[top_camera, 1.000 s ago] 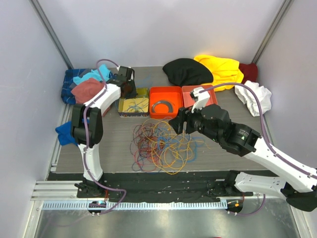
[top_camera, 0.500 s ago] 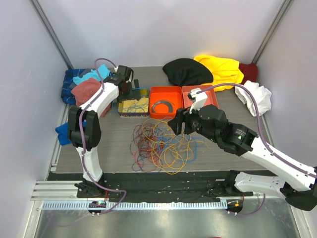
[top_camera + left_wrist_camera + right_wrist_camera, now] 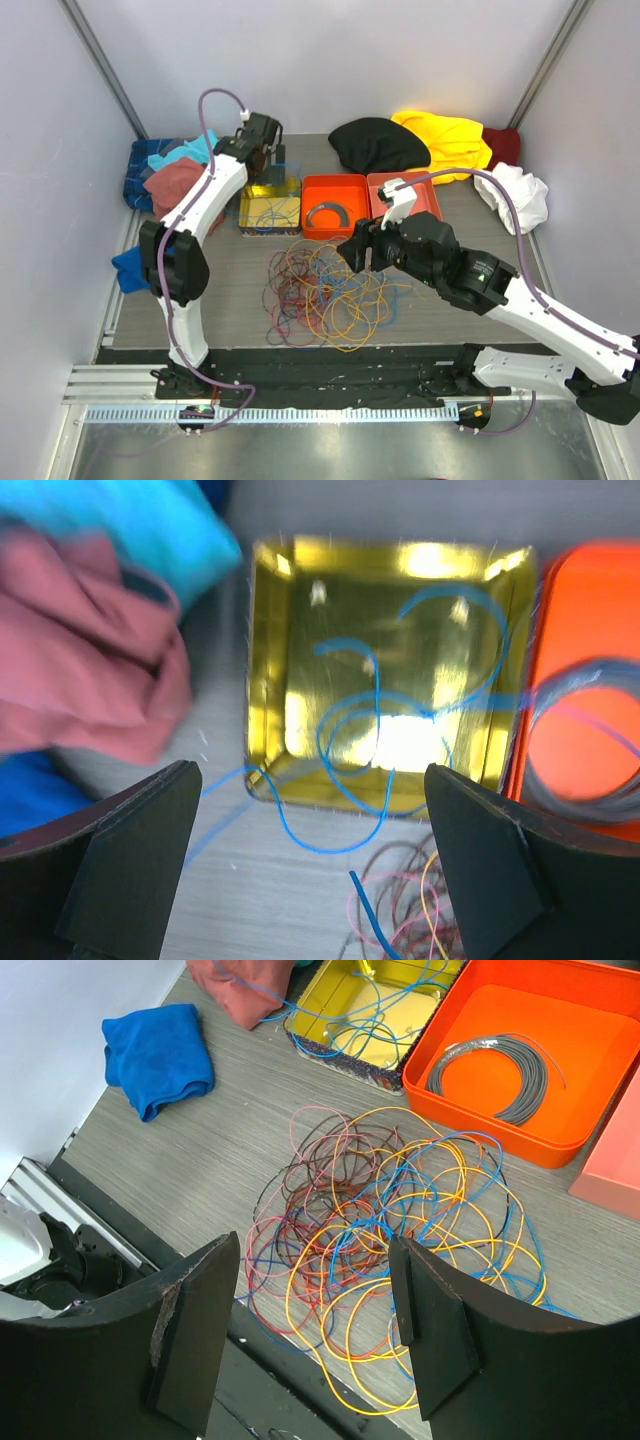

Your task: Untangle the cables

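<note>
While one loose tangle of cables (image 3: 325, 295) lies on the grey table (image 3: 200, 290), just in front of the trays, you can count three trays behind it: a yellow tray (image 3: 262, 680), an orange tray (image 3: 335, 190) and a pink tray (image 3: 420, 190). How many wires make up the tangle you cannot count; yellow, orange, blue, red and dark strands cross too thickly. One blue wire (image 3: 350, 730) is looped inside the yellow tray and spills over its near rim onto the table. One grey coil (image 3: 495, 1070) sits in the orange tray.

Your left gripper (image 3: 308, 780) hangs over the yellow tray with its fingers spread wide and nothing between them; that wrist view is blurred. Your right gripper (image 3: 315, 1245) hovers above the tangle, only partly open and holding nothing.

Eight cloths ring the back and sides: black (image 3: 378, 143), yellow (image 3: 445, 138), dark red (image 3: 503, 145), white (image 3: 520, 195), plaid (image 3: 140, 175), turquoise (image 3: 185, 152), rust-pink (image 3: 175, 182) and blue (image 3: 158, 1055). The right arm covers part of the pink tray, and the right wrist view cuts it off.
</note>
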Controlling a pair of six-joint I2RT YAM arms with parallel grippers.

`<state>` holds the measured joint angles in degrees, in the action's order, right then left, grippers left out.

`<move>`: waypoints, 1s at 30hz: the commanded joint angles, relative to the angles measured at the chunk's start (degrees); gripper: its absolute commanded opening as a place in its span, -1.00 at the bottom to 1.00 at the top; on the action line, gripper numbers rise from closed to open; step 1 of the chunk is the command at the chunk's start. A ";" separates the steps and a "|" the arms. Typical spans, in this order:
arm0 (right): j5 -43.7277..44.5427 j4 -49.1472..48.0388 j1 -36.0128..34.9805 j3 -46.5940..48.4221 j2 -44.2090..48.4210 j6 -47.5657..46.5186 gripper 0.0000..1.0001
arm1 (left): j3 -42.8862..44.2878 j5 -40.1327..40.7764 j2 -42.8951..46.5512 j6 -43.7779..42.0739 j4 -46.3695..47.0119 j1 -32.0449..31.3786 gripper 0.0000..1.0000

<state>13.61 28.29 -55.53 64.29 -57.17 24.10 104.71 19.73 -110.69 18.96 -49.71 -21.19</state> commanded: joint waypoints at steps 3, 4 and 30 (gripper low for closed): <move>-0.25 -2.81 -0.11 0.22 -0.14 -0.28 0.38 | 12.89 15.84 -8.04 -6.48 -6.98 -3.86 1.00; -0.16 -2.81 -0.02 0.13 -0.05 -0.28 0.38 | 12.89 17.26 -8.92 -6.65 -6.54 -4.21 1.00; 0.98 -2.28 -0.02 0.22 -1.28 -1.07 0.37 | 7.53 0.91 -5.15 -0.95 -5.82 -0.97 0.99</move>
<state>13.89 27.86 -55.53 63.92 -58.61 23.68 109.27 38.24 -115.02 16.08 -46.78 -24.23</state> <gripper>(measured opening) 0.689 0.996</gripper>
